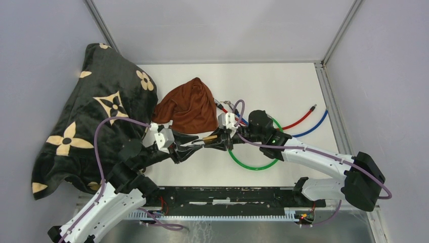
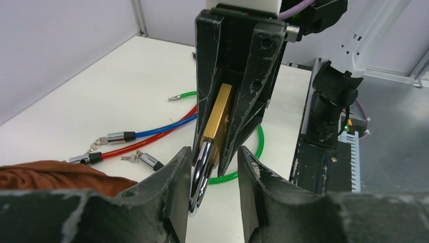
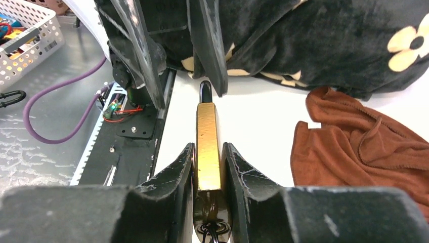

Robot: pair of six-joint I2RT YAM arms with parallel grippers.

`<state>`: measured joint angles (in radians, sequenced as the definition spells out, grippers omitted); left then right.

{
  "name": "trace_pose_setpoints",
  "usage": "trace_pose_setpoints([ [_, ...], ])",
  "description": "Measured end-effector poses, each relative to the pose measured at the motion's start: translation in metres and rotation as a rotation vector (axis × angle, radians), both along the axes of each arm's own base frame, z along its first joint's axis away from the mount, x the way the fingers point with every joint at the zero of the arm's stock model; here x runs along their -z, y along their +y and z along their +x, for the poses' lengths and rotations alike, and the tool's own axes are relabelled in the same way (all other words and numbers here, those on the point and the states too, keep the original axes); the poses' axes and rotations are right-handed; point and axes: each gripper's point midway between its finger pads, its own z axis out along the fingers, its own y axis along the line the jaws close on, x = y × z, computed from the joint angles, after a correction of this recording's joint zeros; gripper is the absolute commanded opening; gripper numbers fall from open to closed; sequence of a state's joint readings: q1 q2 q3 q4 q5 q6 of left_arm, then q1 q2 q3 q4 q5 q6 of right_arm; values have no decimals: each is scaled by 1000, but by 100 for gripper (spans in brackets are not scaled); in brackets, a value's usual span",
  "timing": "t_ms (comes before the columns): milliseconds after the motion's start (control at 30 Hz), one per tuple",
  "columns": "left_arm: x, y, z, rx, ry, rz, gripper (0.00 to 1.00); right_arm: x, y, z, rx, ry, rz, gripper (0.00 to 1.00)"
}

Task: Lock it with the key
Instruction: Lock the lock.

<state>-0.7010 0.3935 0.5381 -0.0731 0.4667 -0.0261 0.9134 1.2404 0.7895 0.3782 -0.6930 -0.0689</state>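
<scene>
At the middle of the white surface [image 1: 283,86], top view: left gripper [image 1: 195,146] and right gripper [image 1: 212,139] meet tip to tip. Brass padlock [image 1: 209,137] is between them, held up off the surface. Black blanket [image 1: 101,111] with cream flowers is heaped far left. Brown cloth [image 1: 189,109] lies just beside it, behind the grippers. Green cable [image 1: 253,165] loops under the right arm. Red cable [image 1: 298,120] and blue cable [image 1: 314,125] run off to the right.

Left wrist view: left jaws stand apart, not clamped. The steel shackle [image 2: 201,172] sits in the gap, nearer one finger, with clear space on the other side. Padlock body is wedged in the right gripper's jaws, shackle end toward the camera. Metal-tipped cable ends lie on the surface behind, near the cloth.

Right wrist view: right jaws are closed tight on the padlock's flat brass sides, body edge-on. Shackle end points away into the left jaws. Something dark with a wire ring sits at the body's near end; can't tell if it's the key. White basket [image 3: 25,35] far left.
</scene>
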Motion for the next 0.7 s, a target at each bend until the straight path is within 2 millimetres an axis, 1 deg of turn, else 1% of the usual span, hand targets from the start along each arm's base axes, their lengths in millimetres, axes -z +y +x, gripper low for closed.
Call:
trace_pose_setpoints([
  [100, -6, -1, -2, 15, -39, 8, 42, 7, -2, 0, 6, 7, -21, 0],
  [167, -6, -2, -4, 33, -55, 17, 45, 9, -3, 0, 7, 11, -28, 0],
  [333, 2, -4, -4, 57, -93, 64, 53, 8, -5, 0, 13, 9, -31, 0],
  [533, 13, -3, 0, 50, -120, 120, 57, 7, -6, -3, -4, 3, -29, 0],
  [700, 17, -3, 7, 32, -134, 148, 56, 3, -7, -9, -34, -6, -20, 0],
])
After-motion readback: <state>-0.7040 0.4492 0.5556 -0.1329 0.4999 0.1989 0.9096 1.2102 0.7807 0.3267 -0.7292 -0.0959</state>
